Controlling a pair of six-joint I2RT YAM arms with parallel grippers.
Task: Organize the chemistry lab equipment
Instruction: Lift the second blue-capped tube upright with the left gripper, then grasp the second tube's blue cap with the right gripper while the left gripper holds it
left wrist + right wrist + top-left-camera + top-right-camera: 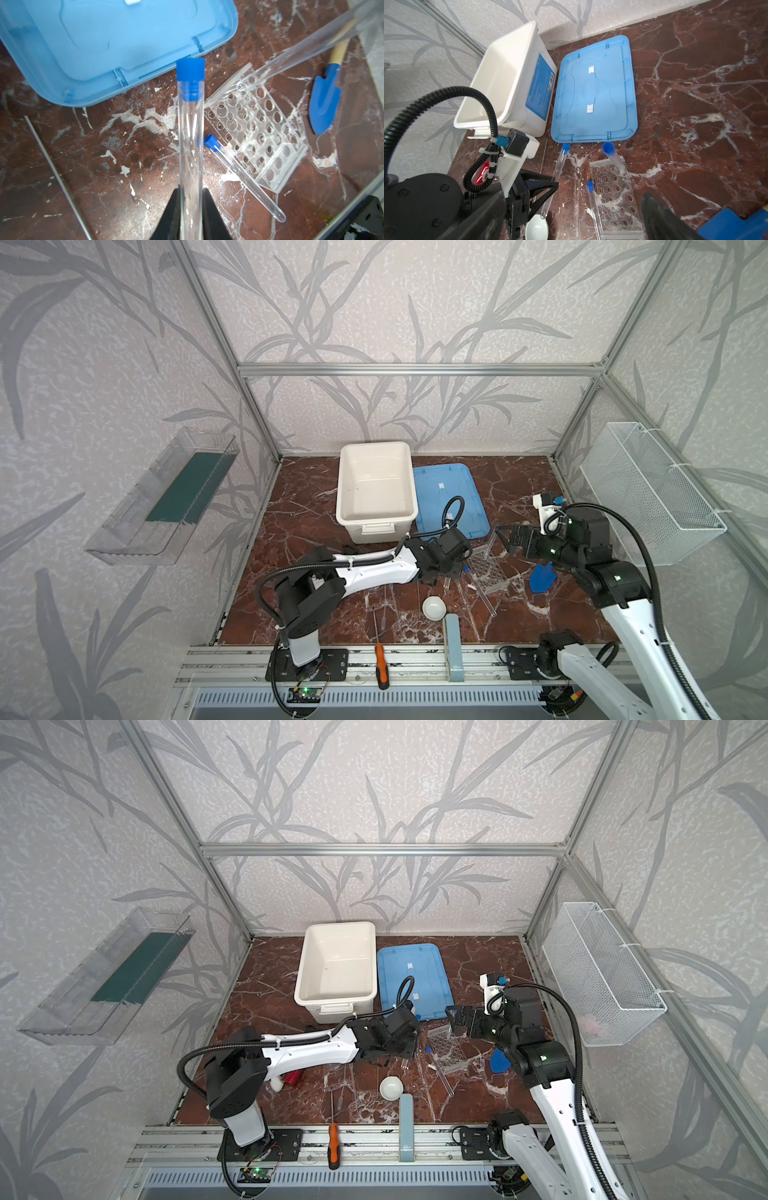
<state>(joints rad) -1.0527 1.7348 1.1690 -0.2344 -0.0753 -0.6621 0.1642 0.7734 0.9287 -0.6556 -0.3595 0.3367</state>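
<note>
Black fingers (172,209) of the left hand (191,207) sit nearest in the left wrist view, clamped on a blue-capped tube (190,128) held over the worktop (311,510), cap toward the lid (104,41). Just beside it stands the rack (259,128). A second tube (239,176) lies flat along the rack's side, touching or nearly so — I cannot tell which. A third tube (301,43) leans in a hole at the rack's far end. The right hand (505,541) hangs near that tube's cap with its fingers spread wide, holding nothing. The dish (434,608) rests nearer the front, apart from the rack.

The held tube's closed end is cut off by the frame, and in both top views the left wrist covers most of the tube. The rack's clear walls blur into the pale veins beneath. A bottle (293,1076) shows only as a red patch under the left arm.

The worktop is red-brown marble, walled by leaf-patterned paper and metal framing. A white bin (376,489) stands beside the lid. A blue trowel (324,104) lies past the rack, beside the right arm, and a screwdriver (381,664) lies at the front rail.
</note>
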